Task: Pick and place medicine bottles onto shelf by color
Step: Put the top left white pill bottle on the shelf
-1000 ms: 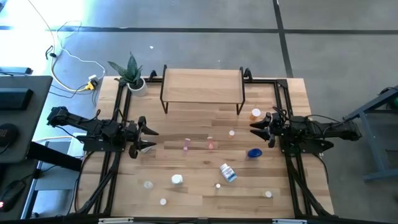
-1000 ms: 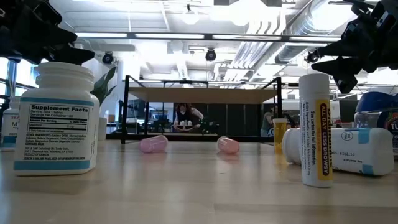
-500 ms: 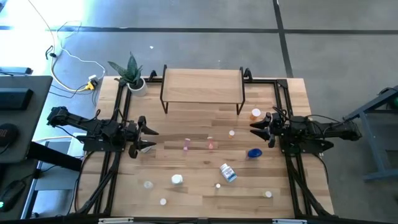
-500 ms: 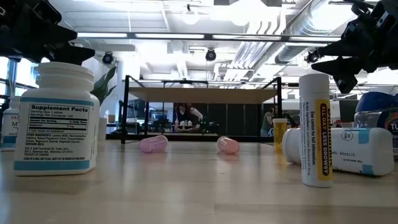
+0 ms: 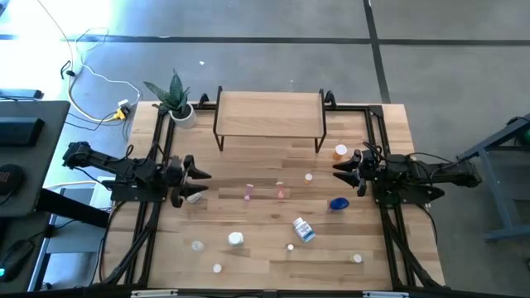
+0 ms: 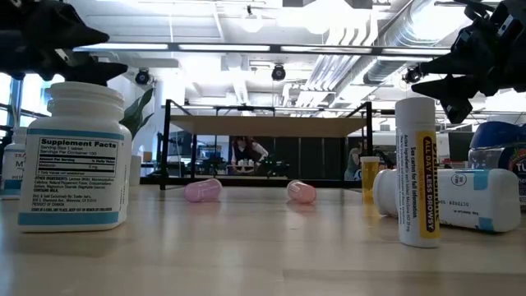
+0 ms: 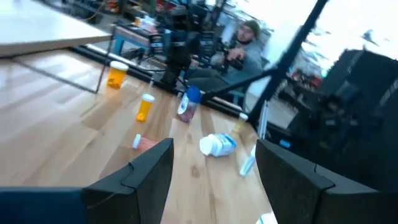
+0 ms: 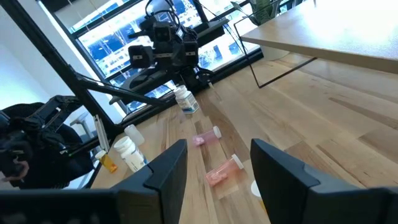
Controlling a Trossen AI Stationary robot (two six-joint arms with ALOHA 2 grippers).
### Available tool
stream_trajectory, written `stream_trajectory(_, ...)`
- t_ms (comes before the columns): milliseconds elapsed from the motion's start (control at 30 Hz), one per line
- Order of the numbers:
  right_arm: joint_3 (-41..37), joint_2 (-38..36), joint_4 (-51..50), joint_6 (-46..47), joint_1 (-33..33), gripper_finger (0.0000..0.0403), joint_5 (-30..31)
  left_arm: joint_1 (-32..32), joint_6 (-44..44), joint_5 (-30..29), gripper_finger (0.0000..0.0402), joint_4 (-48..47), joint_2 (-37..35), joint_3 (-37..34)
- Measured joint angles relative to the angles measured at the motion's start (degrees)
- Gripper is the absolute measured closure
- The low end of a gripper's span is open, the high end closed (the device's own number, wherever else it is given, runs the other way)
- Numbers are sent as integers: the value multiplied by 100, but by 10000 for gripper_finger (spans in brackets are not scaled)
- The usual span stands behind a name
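From above, my butcher-block table fills the middle, planks running side to side. At twelve o'clock stands the shelf, a pale wood board on thin black legs, its top bare. My left arm lies level at nine o'clock, its left gripper pointing inward with fingers spread and nothing between them. My right arm mirrors it at three o'clock; the right gripper hangs above the boards, fingers parted around air.

The bottles all sit on the tabletop. Two pink vials lie on their sides near centre. A squat blue bottle sits just under my right gripper at four o'clock, a white-capped orange bottle at two o'clock beside it. A white bottle with a blue label lies tipped at five o'clock; a round white-capped bottle stands at seven. A potted plant sits at eleven o'clock.
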Motion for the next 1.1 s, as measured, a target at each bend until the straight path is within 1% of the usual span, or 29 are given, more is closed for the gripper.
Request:
stream_trajectory(167,2,0,0,2,1,235,0,1,-544,-580,172,1,0,0)
stream_trajectory(333,0,-1,0,0,-1,235,0,1,-555,-1216,148,41,0,-1)
stream_trajectory(433,0,-1,-1,1,-2,235,0,1,-731,-1374,143,101,-2,1)
stream_trajectory(633,0,0,-1,2,-1,235,0,1,-783,-1376,146,122,0,1)
stream_trajectory(733,0,-2,-1,2,0,235,0,1,-769,-1329,146,133,0,125)
stream_trajectory(900,1,-2,0,2,-1,235,0,1,-198,-884,147,39,12,591)
stream_trajectory(1000,2,0,-1,0,1,235,0,1,147,-731,147,-627,60,1047)
stream_trajectory(1100,2,-2,2,2,0,235,0,1,243,-713,147,-1529,240,1593)
